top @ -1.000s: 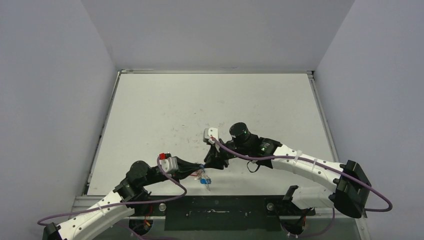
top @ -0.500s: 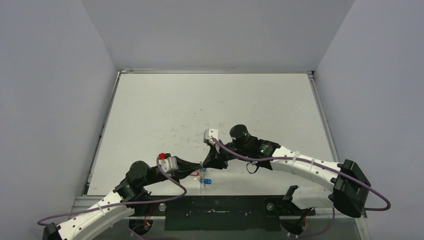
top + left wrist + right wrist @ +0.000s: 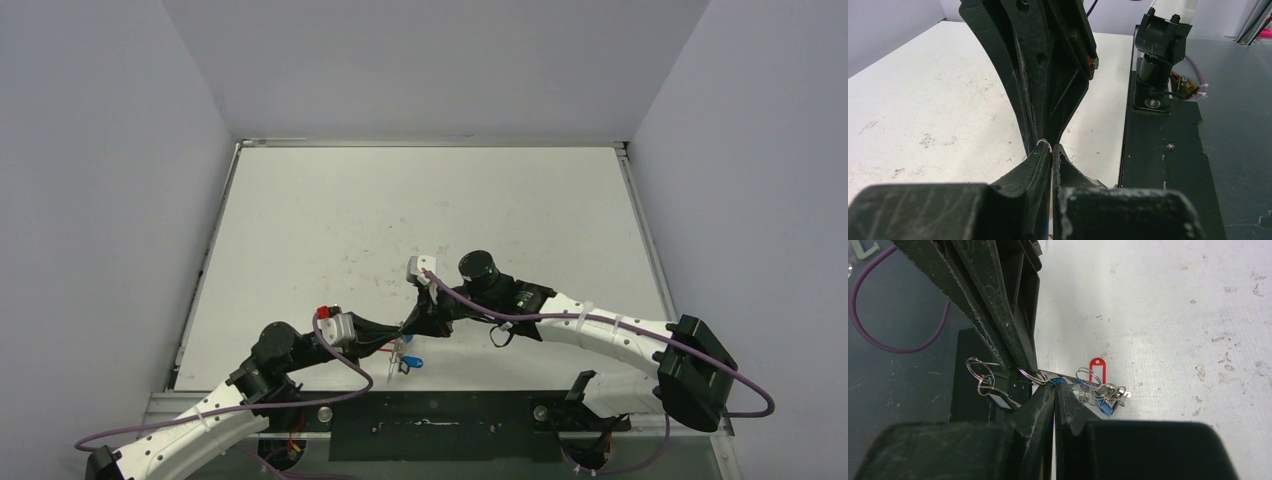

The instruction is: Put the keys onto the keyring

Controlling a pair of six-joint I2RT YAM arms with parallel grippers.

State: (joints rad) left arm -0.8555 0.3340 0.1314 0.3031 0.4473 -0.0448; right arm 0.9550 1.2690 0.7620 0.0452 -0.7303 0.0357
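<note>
The left pincer (image 3: 1051,151) is pressed together near the front edge of the table (image 3: 420,210). A thin loop of the keyring (image 3: 1044,144) peeps out at its tips, so it appears clamped on the wire. Tip to tip against it, the right pincer (image 3: 1052,386) is also together; whether it pinches the wire or only touches it cannot be told. Just below those tips the keys (image 3: 1104,394) bunch with the red tag (image 3: 1096,371) and blue tag (image 3: 1108,409). They sit close to the hoop, but whether either is threaded is unclear; the threading looks underway, not finished.
</note>
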